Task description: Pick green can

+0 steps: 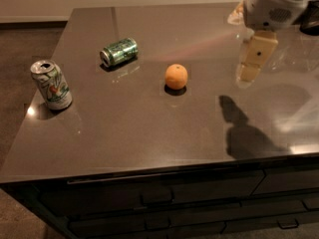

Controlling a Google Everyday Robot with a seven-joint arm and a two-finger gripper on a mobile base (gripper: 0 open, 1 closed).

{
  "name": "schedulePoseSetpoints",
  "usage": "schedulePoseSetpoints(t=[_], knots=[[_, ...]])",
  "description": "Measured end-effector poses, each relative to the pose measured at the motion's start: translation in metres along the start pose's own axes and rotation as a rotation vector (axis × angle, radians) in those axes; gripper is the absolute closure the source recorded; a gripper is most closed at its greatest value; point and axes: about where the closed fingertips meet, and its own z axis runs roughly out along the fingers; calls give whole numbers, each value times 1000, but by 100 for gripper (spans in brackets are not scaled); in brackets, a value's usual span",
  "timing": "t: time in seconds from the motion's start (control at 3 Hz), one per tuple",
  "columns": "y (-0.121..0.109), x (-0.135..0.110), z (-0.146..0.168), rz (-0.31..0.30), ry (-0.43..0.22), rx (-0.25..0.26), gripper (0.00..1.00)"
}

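Observation:
The green can [119, 51] lies on its side on the dark countertop [149, 128], at the back left, its silver end facing left. My gripper [249, 66] hangs above the right side of the counter, well to the right of the can and past the orange [176, 76]. It holds nothing that I can see.
A mostly white can [51, 84] with green and orange marks stands upright near the left edge. The orange sits mid-counter between the green can and the gripper. A dark object [311, 19] is at the far right back. Drawers [159, 198] run below the front edge.

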Motion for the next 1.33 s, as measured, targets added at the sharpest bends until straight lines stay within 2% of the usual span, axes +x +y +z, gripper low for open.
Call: schedulePoseSetpoints(t=[0.33,0.67,1.33], knots=[[-29,-26,16,-73,-3,-4,0],[-48,-58,38,-159,1,-11,0],[-70,-127,74,-322,0,-39,0]])
